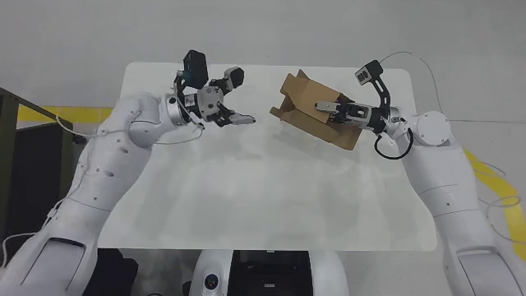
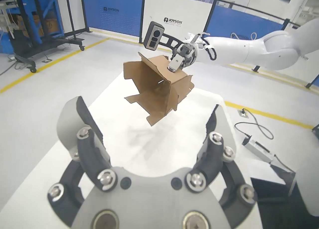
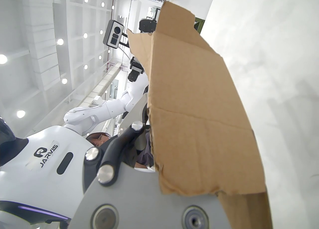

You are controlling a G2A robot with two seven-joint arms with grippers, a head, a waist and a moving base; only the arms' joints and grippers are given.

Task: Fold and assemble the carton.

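carton point(image 1: 302, 99) in air, far right over tabletop point(image 1: 271, 189) | right end effector point(image 1: 327, 108) grips one panel | left end effector point(image 1: 238, 97) wide, empty | risk: pushing a flap may twist carton out of this single grip

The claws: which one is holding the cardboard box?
The right claw is clamped on the carton; the left claw is open, empty and apart from it.

Carton point(image 1: 304, 99) plain brown; table point(image 1: 246, 189) white; left end effector point(image 2: 147, 110) grey, pads point(image 2: 87, 117) black.
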